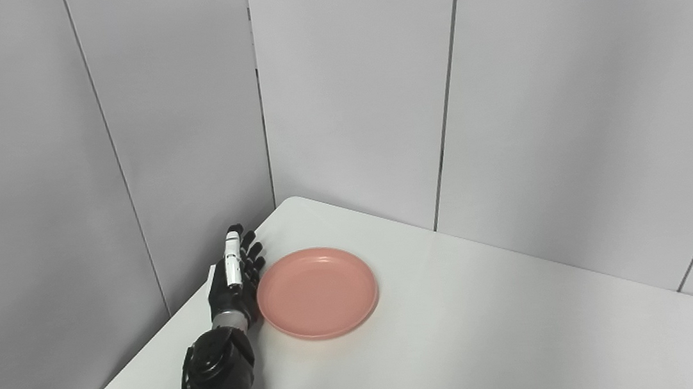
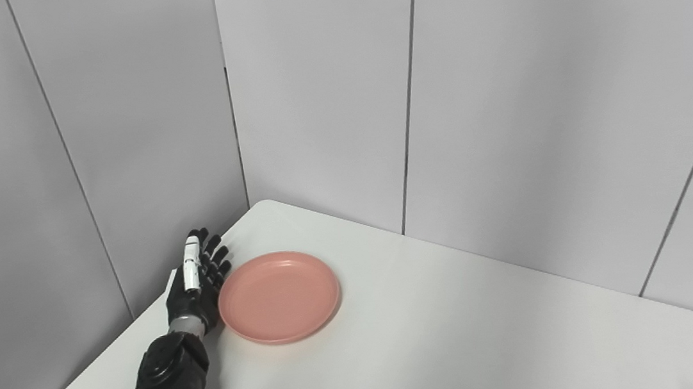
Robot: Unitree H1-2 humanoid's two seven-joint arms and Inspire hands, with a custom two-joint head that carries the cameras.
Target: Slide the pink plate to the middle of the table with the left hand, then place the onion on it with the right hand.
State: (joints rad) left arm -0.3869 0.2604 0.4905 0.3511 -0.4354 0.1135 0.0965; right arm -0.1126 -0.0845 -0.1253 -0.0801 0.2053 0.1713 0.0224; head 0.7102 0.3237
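A round pink plate [image 1: 317, 291] lies empty on the white table [image 1: 496, 333] near its far left corner. My left hand [image 1: 236, 277] stands on edge just left of the plate, fingers stretched out and apart, its palm side against the plate's left rim. It holds nothing. The same hand [image 2: 196, 282] and plate [image 2: 278, 295] show in the right eye view. No onion is in view. My right hand is not in view.
Grey wall panels [image 1: 342, 92] close in the table on the left and at the back. The table's left edge runs just beside my left forearm [image 1: 215, 382].
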